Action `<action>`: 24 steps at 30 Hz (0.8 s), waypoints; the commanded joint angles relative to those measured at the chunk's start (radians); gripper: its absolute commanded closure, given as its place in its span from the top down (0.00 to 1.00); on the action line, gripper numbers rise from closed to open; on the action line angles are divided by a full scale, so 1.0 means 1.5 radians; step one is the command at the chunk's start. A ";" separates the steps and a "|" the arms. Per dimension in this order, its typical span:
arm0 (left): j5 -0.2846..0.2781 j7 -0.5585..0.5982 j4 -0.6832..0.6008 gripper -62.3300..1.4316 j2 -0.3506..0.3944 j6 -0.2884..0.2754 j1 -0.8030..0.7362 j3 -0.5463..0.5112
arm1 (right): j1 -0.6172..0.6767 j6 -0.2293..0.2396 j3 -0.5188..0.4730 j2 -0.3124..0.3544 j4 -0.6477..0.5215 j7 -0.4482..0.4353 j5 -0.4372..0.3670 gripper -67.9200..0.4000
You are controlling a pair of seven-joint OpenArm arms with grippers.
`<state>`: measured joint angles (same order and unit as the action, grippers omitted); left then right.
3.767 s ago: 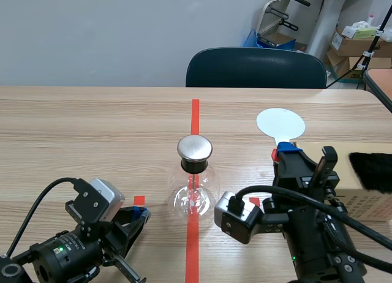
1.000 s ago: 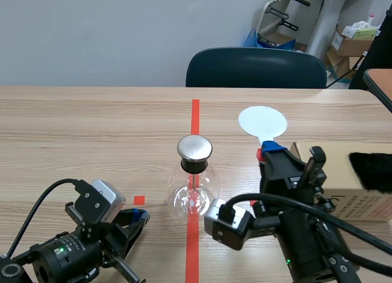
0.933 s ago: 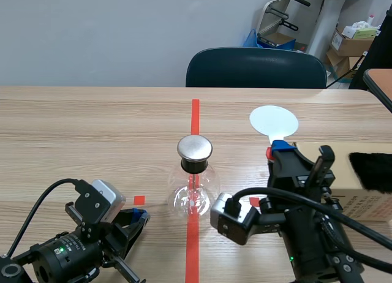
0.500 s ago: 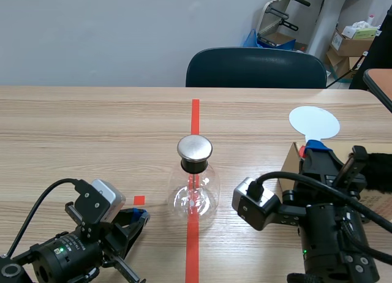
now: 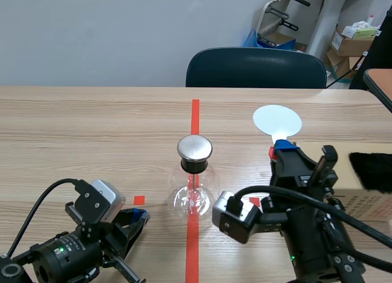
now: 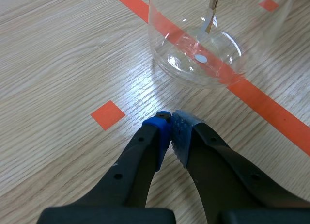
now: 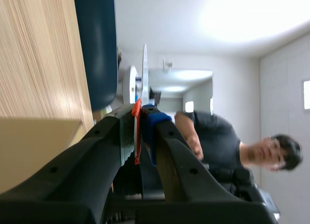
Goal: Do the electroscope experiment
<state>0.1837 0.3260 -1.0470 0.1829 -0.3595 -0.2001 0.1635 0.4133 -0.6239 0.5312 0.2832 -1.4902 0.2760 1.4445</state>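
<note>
The electroscope (image 5: 194, 182), a clear glass flask with a round metal cap (image 5: 195, 148), stands on the red tape line at the table's middle. Its glass bulb (image 6: 198, 35) shows just ahead of my left gripper (image 6: 170, 132), which rests low on the table at the near left, shut on nothing. My right gripper (image 5: 283, 149) is raised at the right of the flask, shut on the red handle (image 7: 137, 132) of a paddle with a white round disc (image 5: 277, 121). In the right wrist view the disc (image 7: 144, 71) shows edge-on beyond the fingertips.
A cardboard box (image 5: 358, 191) with a black furry cloth (image 5: 371, 170) on it sits at the table's right, beside the right arm. A dark chair (image 5: 256, 68) stands behind the far edge. A person (image 7: 227, 141) appears in the right wrist view's background.
The right gripper with the paddle swung right, over the box, then came back left toward the flask. The left arm stayed still.
</note>
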 commanded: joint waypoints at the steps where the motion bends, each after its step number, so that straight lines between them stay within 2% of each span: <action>1: -0.004 0.009 -0.012 0.09 -0.003 0.002 0.001 0.001 | -0.008 -0.008 -0.002 0.005 -0.003 -0.024 0.005 0.02; 10: -0.004 0.010 -0.012 0.09 -0.003 0.004 0.001 0.001 | -0.008 -0.008 -0.002 0.005 -0.003 -0.219 0.005 0.02; 15: -0.004 0.010 -0.012 0.09 -0.003 0.004 0.001 0.001 | -0.008 -0.008 -0.002 0.005 -0.003 -0.300 0.005 0.02; 18: -0.004 0.010 -0.012 0.09 -0.003 0.004 0.001 0.001 | -0.008 -0.008 -0.002 0.005 -0.003 -0.327 0.005 0.02; 24: -0.004 0.010 -0.012 0.09 -0.003 0.004 0.001 0.001 | -0.008 -0.008 -0.002 0.005 -0.003 -0.334 0.005 0.02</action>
<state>0.1837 0.3264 -1.0470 0.1829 -0.3588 -0.2001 0.1635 0.4133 -0.6239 0.5312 0.2832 -1.4902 -0.2279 1.4513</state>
